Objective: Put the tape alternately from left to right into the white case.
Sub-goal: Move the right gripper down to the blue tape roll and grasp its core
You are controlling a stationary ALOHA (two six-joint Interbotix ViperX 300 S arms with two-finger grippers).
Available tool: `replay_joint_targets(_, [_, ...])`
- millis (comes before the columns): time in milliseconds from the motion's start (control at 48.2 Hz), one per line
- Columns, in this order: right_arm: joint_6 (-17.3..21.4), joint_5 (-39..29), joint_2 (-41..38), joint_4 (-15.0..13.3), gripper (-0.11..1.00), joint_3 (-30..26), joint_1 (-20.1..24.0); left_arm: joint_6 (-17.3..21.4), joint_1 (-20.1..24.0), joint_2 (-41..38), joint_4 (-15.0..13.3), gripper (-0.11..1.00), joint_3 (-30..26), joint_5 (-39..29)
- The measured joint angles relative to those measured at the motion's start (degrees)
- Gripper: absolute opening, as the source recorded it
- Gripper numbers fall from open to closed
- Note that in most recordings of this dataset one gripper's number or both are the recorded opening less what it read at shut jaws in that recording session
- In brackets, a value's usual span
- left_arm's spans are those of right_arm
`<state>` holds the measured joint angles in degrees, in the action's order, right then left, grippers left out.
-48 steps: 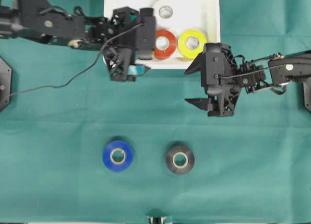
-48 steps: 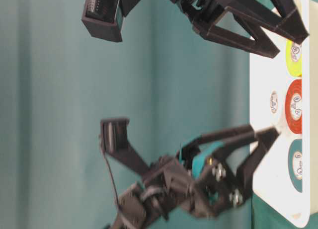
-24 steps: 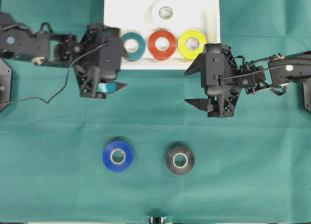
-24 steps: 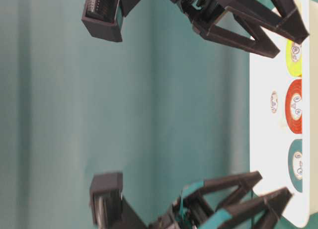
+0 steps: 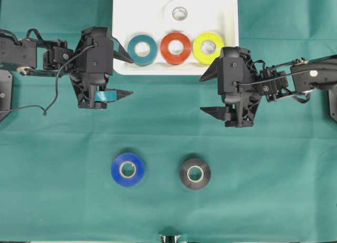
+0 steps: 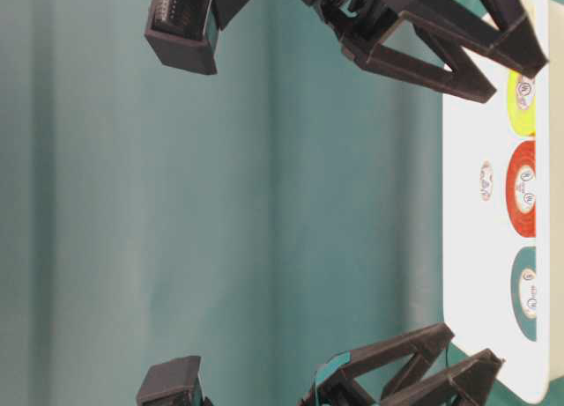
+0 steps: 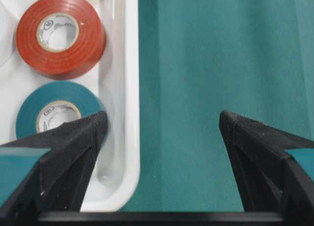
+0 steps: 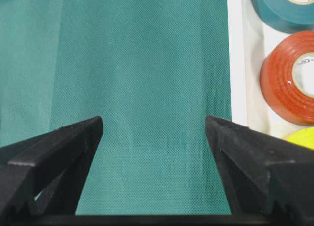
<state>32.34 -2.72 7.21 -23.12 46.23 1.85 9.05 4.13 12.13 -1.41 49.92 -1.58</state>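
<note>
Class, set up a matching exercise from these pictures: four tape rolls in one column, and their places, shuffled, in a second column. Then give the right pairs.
Things:
1. white roll
2. teal roll
3. blue roll
4. yellow roll

Places, overhead view:
A. on the green cloth, left of the black roll
B. right end of the case's three-roll row
C. alone at the far side of the white case
D. left end of that row

Pairs: 1-C, 2-D, 3-A, 4-B

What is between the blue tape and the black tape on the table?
Nothing. In the overhead view, only bare green cloth lies between the blue tape and the black tape.
</note>
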Motion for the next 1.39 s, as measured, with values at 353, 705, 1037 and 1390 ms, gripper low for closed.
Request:
replay_joint_targets(353, [0.3,0.1,0.0,0.1,0.84,0.0,0.0,0.0,-0.1,0.1,0.1,0.95,0.1,0.0])
replay_joint_targets(705, [0.4,2.9,-1.2,0.0,0.84,-0.1,0.5,-0.1,-0.1,0.0,0.0,0.95,0.2,0.1])
replay_joint_targets(1037, [0.4,5.7,-3.7,0.1,0.84,-2.3,5.4,-0.1,-0.1,0.0,0.1,0.95,0.3,0.1])
replay_joint_targets(1390, [0.4,5.7,-7.7,0.1,0.84,-6.9,7.6,-0.1,-0.1,0.0,0.0,0.95,0.4,0.1])
